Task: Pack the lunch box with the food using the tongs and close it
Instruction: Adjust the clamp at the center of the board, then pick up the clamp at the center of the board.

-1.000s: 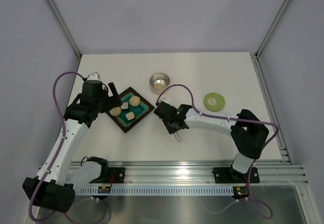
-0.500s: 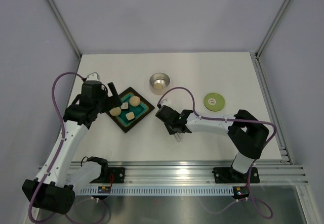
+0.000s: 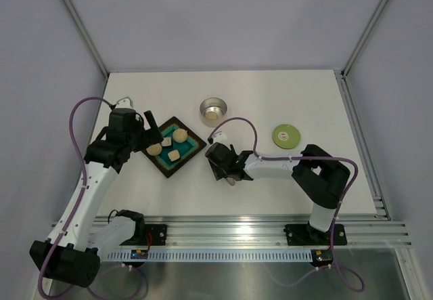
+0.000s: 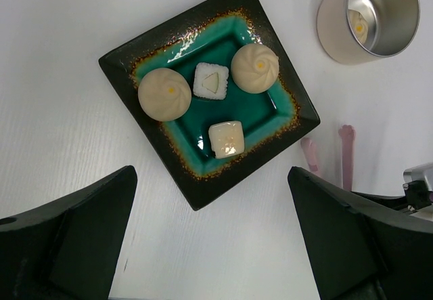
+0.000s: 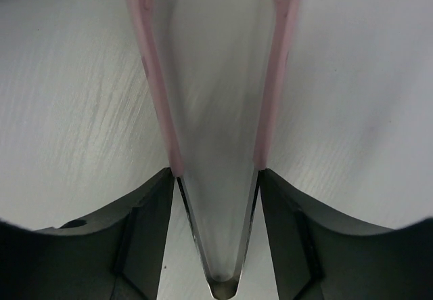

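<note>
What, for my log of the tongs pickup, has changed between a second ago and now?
The right gripper, opening with the tongs still between its fingers, swung left toward the tray, and the tongs went along with it. Nothing was let go. The left gripper, open above the tray, the four pieces of food, the lunch box and the lid stayed where they were.

A robotics lab test cell: a flat white tabletop (image 3: 284, 90) enclosed by pale lilac-grey panel walls (image 3: 223, 15) on aluminium frame posts (image 3: 78, 26), with a slotted aluminium rail (image 3: 237, 236) carrying white-and-black robot arms (image 3: 88, 185).
</note>
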`<state>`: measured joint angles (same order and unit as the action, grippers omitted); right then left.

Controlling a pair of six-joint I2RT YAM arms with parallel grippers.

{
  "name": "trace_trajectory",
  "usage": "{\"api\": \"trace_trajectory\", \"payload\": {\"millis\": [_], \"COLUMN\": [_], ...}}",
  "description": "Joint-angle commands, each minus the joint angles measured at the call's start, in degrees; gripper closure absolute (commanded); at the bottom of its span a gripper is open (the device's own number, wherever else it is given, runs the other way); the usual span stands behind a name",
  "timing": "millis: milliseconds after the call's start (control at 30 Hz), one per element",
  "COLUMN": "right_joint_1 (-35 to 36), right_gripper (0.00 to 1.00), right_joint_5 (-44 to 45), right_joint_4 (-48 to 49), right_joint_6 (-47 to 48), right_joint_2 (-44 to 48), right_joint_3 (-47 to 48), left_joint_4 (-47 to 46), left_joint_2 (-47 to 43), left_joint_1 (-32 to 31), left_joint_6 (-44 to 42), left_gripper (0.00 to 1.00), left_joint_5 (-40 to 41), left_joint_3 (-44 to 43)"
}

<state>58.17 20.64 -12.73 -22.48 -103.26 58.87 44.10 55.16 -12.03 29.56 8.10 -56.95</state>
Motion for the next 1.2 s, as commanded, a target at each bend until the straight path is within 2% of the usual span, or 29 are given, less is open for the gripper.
{"api": "trace_trajectory", "payload": {"millis": [0,333,867,967,1100,1167], "right_joint_1": [0.36,0.63,3.35,3.53,3.53,3.44], "right_gripper": [0.38,0.27,0.25,0.31,0.53,0.59], "right_joint_5": [3.35,4.67,2.12,2.91,3.61,3.79], "right_joint_4": [2.71,6.49,11.15,11.06,10.71,9.84], "right_joint_6": [-0.73,-1.16,0.86,0.59,0.77,1.38], "right_joint_2": [0.69,3.59,6.41,5.79,6.14,6.84], "right_joint_3": [-2.62,-8.85,-15.19,-15.19,-14.84,-14.49], "left_joint_4": [-1.38,-1.65,-2.08,-2.08,-2.17,-2.0], "left_joint_2": [-0.75,-0.75,-0.14,-0.14,-0.14,-0.14], "left_joint_1": [0.43,0.34,0.43,0.34,0.43,0.43], "left_joint_6": [-0.82,-0.47,-0.03,0.06,0.06,0.06], "left_gripper": [0.01,0.01,0.01,0.01,0.01,0.01], "left_joint_5": [-0.27,-0.98,-2.21,-2.3,-2.21,-2.12], "left_joint_3": [-0.36,-0.27,-0.71,-0.36,-0.36,-0.36]}}
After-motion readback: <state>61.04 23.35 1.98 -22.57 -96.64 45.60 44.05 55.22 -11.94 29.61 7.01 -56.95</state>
